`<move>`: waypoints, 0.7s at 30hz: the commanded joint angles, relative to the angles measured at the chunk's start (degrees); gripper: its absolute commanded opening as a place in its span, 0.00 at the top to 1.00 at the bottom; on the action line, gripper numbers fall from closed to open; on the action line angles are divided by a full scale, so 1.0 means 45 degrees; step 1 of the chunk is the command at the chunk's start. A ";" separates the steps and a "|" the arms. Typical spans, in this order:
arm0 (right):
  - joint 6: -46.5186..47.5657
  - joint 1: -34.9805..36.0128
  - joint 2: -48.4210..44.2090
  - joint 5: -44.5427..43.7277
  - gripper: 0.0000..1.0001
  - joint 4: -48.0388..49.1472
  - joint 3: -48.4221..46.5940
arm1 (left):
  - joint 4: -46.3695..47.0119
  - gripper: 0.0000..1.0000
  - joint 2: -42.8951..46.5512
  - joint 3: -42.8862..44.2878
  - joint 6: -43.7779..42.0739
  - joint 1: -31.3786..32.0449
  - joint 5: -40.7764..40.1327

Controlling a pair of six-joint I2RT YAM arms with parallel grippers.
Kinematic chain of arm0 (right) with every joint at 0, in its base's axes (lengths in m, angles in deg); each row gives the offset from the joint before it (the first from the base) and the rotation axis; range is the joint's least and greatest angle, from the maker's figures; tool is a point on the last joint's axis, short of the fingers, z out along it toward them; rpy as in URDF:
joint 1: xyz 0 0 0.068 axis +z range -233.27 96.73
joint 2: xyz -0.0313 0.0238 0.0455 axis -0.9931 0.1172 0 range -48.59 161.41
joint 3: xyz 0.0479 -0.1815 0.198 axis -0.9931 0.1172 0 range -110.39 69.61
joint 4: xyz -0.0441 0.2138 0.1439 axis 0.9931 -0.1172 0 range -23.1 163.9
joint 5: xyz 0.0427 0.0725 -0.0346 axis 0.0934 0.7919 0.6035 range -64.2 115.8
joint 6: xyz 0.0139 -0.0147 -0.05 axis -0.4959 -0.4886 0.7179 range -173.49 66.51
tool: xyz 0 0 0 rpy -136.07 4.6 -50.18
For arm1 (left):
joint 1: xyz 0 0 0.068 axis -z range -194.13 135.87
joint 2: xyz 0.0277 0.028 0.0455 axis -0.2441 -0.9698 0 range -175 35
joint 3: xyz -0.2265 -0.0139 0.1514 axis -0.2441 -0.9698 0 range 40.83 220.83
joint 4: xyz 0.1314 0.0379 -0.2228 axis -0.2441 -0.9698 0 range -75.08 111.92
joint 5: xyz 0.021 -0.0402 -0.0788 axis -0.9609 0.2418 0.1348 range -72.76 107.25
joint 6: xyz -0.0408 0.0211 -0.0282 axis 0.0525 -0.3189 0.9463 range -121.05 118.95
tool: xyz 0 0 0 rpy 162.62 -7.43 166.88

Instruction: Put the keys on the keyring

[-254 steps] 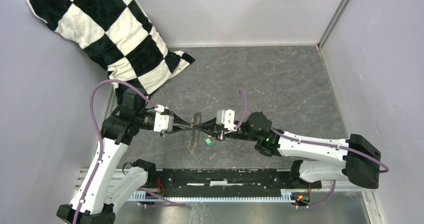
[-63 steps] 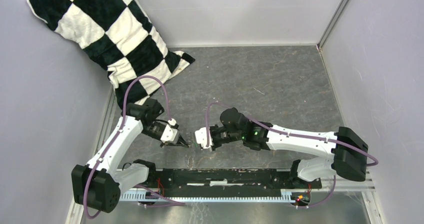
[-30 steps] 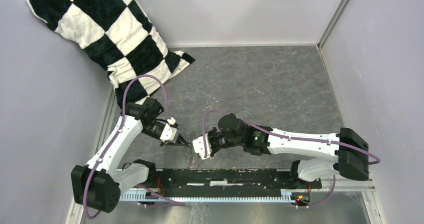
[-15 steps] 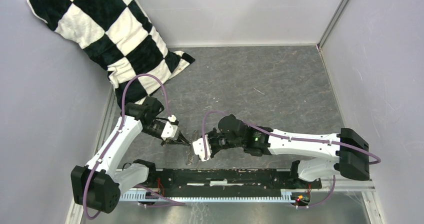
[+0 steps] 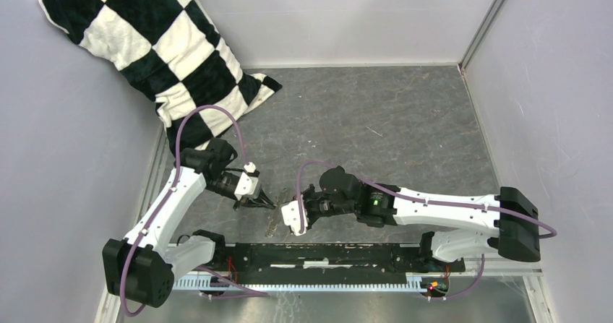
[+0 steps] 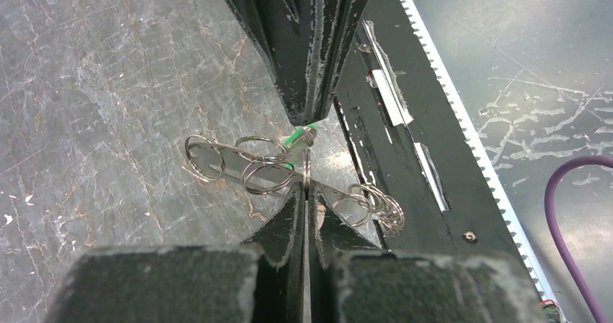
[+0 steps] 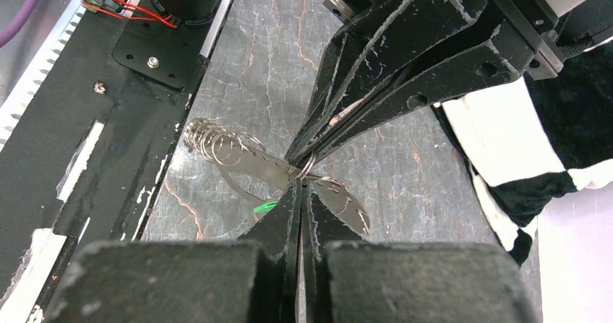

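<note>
The keyring point(image 7: 264, 164) is a thin silvery metal loop with small rings strung along it, hanging just above the grey floor near the front edge point(image 5: 273, 227). My left gripper point(image 6: 306, 187) is shut on its thin rim, which I see edge-on point(image 6: 306, 170). My right gripper point(image 7: 300, 184) meets it tip to tip and is shut on the key, whose green tag point(image 7: 265, 208) sticks out beside its finger. The left wrist view has that green tag point(image 6: 295, 137) at the right gripper's fingers point(image 6: 303, 84). From above, the left gripper point(image 5: 271, 205) and the right gripper point(image 5: 282, 211) nearly touch.
A black-and-white checked pillow point(image 5: 144, 41) leans in the back left corner. The black base rail point(image 5: 325, 254) runs along the near edge, right beside the hanging rings. Grey walls close in the left, back and right sides.
Both grippers stay shut and tip to tip. The joined grippers have drifted down and toward the rail, and the right arm's elbow has swung right.
</note>
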 commanded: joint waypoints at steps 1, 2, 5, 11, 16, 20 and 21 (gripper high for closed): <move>0.0145 0.0113 -0.0330 -0.0120 0.99 0.0410 -0.0101 | 0.0448 0.98 0.0230 0.0351 0.0951 0.0068 0.0737; 0.0144 0.0130 -0.0314 -0.0121 1.00 0.0393 -0.0084 | 0.0458 0.98 0.0229 0.0369 0.0983 0.0068 0.0741; 0.0210 0.0124 -0.0253 -0.0139 0.99 0.0334 -0.0052 | 0.0482 0.98 0.0227 0.0444 0.1127 0.0068 0.0770; 0.0268 0.0150 -0.0290 -0.0252 1.00 0.0442 -0.0052 | 0.0497 0.98 0.0246 0.0491 0.1311 0.0058 0.0737; 0.0261 0.0180 -0.0273 -0.0256 0.99 0.0623 -0.0028 | 0.0454 0.98 0.0284 0.0525 0.1350 0.0068 0.0741; 0.0312 0.0232 -0.0234 -0.0233 1.00 0.0737 -0.0050 | 0.0437 0.98 0.0316 0.0547 0.1375 0.0068 0.0742; 0.0319 0.0244 -0.0208 -0.0213 1.00 0.0742 -0.0067 | 0.0432 0.98 0.0327 0.0540 0.1368 0.0068 0.0759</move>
